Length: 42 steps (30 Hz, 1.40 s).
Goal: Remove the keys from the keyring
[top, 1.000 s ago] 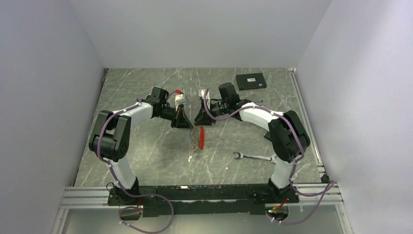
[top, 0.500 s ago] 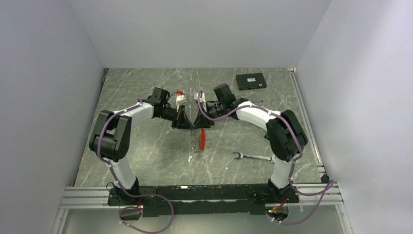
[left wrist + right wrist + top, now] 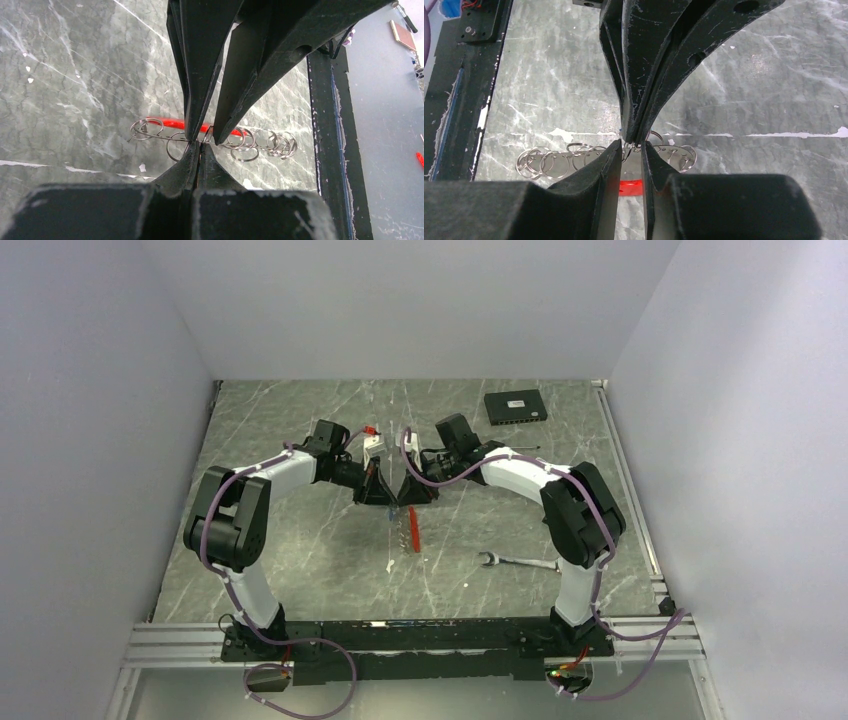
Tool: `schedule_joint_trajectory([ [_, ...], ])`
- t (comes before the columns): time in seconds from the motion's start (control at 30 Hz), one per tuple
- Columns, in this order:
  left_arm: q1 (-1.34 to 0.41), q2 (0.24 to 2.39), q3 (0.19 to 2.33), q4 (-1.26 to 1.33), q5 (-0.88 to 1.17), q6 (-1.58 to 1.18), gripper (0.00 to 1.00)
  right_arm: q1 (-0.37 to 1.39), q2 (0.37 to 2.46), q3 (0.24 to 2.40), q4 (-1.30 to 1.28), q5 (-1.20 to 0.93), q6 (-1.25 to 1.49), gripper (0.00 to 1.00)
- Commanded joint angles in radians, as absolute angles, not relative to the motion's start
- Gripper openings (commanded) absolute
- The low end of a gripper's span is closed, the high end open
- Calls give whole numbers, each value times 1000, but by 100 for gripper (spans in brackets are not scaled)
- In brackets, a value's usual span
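Judging by how things lie, the task is barely begun. The keyring [image 3: 260,145], a string of thin silvery loops with a red tag [image 3: 413,528], hangs together as one piece, up and to the left of the wrench [image 3: 520,562]. It is held at the tips of the two claws, which meet there nose to nose. The left claw [image 3: 198,146] is pressed together and pinches a wire of the keyring near the middle of the string. The right claw [image 3: 631,148] stands a narrow gap apart, with a small loop sitting between its fingers; whether they press on that loop cannot be told. No keys can be made out among the loops in any view. No loose key shows on the surface [image 3: 300,560] around the wrench, so none seems to have been taken off yet. The step in hand looks like getting a second hold to work a loop apart.
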<state>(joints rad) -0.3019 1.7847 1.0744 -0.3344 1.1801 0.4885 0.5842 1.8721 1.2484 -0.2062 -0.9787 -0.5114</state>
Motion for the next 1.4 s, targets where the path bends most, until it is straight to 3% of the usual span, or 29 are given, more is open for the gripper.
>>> schedule_joint_trajectory([
  [0.0, -304, 1753, 1096, -311, 1212, 505, 0, 588, 1868, 1275, -245, -981, -542, 22],
  [0.6, -312, 1764, 1103, -315, 1202, 510, 0, 590, 1869, 1286, -215, -994, -490, 21],
  [0.63, -314, 1764, 1104, -320, 1200, 512, 0, 590, 1872, 1290, -214, -997, -485, 18],
  [0.7, -314, 1764, 1108, -321, 1200, 505, 0, 591, 1877, 1296, -219, -1000, -489, 3],
  [0.77, -308, 1767, 1113, -322, 1203, 489, 0, 590, 1877, 1292, -225, -1000, -501, 0],
  [0.93, -231, 1806, 1111, -260, 1296, 383, 23, 581, 1825, 1211, -74, -996, -438, 0],
  [1.1, -222, 1792, 1059, -150, 1318, 324, 23, 571, 1799, 1127, 155, -1005, -306, 0],
  [1.37, -228, 1791, 1033, -140, 1335, 344, 22, 569, 1810, 1078, 283, -1012, -223, 0],
])
